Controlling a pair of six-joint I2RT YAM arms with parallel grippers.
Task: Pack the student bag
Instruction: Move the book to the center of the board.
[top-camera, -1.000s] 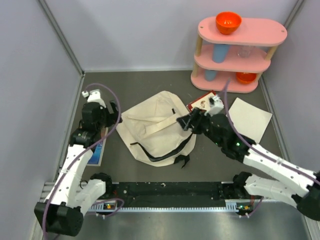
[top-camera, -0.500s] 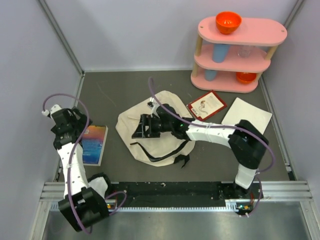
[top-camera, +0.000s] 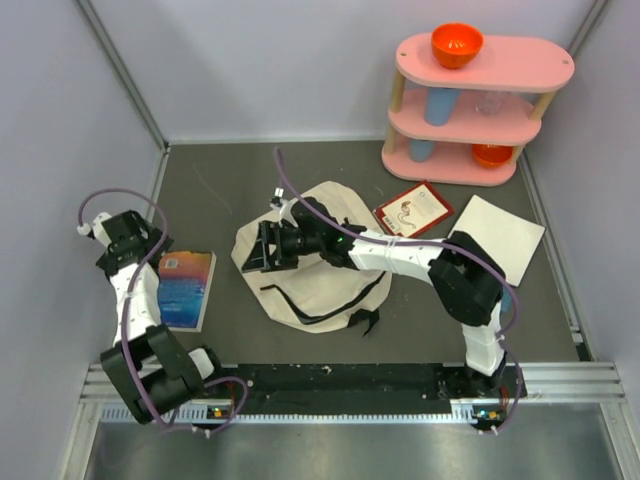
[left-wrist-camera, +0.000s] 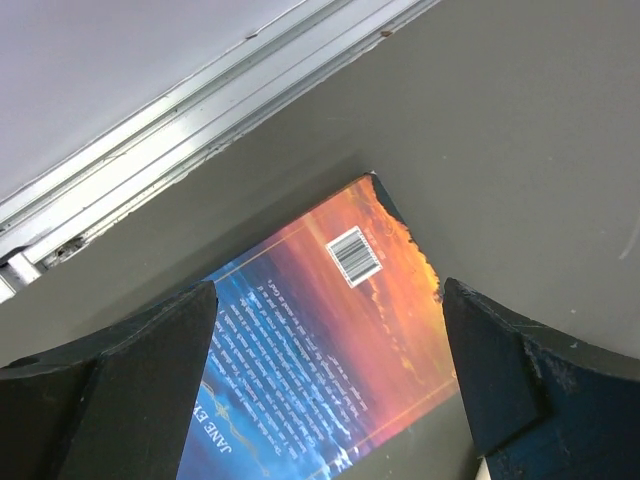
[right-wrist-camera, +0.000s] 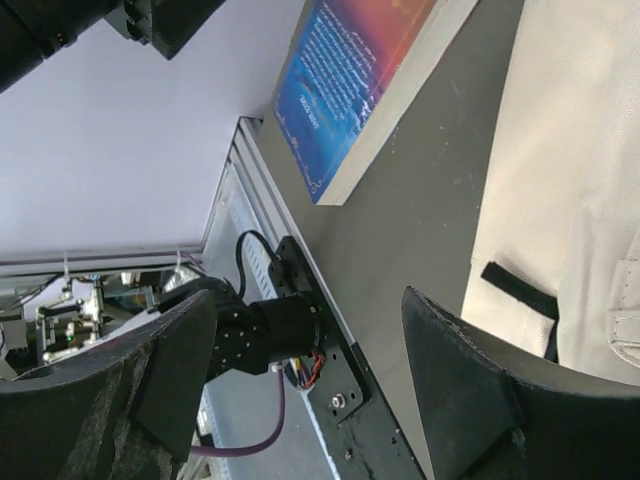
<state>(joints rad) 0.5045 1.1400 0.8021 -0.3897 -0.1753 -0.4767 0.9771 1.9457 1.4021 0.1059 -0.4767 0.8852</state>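
Orange-blue book lies just under my left gripper, jaws spread and empty, its long axis running away from my base. Farther right, my right gripper, also spread and empty, is over the left edge of the student bag, which lies flat in the middle.

The book runs off the lower edge — its small print unreadable.

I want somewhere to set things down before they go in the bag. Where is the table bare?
Bare: the far-left corner between the back wall and the student bag; the near-right stretch between the white sheet and the front rail. Crowded: the far right, where the pink shelf, red booklet and sheet sit close; the book fills the left edge.
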